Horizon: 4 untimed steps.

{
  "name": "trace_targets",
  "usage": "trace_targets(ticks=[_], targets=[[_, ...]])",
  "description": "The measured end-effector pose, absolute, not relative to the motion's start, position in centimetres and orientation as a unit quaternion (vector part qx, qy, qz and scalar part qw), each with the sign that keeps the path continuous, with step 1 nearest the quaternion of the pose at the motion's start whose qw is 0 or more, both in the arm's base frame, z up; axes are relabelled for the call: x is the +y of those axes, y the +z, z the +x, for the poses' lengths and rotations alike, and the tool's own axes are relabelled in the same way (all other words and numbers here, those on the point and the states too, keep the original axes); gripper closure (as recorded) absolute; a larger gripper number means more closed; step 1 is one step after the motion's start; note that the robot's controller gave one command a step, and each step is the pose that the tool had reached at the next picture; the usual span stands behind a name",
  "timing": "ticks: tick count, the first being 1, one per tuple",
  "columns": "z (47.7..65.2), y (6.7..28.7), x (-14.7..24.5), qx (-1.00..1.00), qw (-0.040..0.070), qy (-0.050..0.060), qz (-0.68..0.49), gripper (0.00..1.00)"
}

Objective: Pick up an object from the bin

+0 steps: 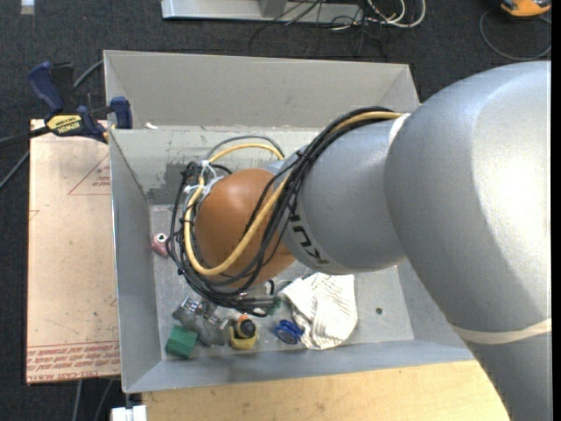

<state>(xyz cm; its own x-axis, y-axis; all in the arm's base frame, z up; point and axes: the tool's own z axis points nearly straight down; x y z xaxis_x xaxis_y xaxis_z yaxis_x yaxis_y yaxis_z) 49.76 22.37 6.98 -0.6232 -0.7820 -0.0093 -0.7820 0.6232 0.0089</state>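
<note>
Arm (421, 200) comes in from the view's right, its big grey links covering much of the bin (131, 261). The orange wrist cover (232, 213), looped in black and yellow cables (182, 235), hangs over the left-middle of the bin floor.

The gripper (203, 317) sits below that cover, low near the floor and close to the bin's near wall. Only some grey metal parts of it show beneath the cables. Cannot tell how far open it is, or whether it has hold of anything.

5 things noted, placed from the gripper:
- Green block (181, 344): just beside the gripper, down and to the left in the view, by the bin's near-left corner. Touching or apart, cannot tell.
- Yellow piece (243, 333) with a dark round centre: just beside the gripper on the other side, toward the view's right.
- Small blue piece (287, 330): farther right, past the yellow piece, at the edge of the cloth.
- White crumpled cloth (326, 310): right of the gripper beyond the blue piece, its upper part tucked under the arm.
- Small pink item (159, 245): well apart, up and left of the gripper, by the left wall.

The gripper stands between the green block and the yellow piece, its 2 nearest neighbours. Which of them it is on, cannot tell.
</note>
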Motion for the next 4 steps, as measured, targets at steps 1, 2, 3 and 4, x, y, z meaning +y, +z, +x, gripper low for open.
trace_targets(ticks=[1,2,3,4], targets=[[49.8,7.0,22.3,0.901,0.002,0.006,-0.434,0.00],[49.8,7.0,22.3,0.901,0.002,0.006,-0.434,0.00],[49.2,7.1,23.7,0.822,0.004,0.006,-0.570,0.00],[48.6,7.0,23.2,0.805,0.004,0.007,-0.593,1.00]])
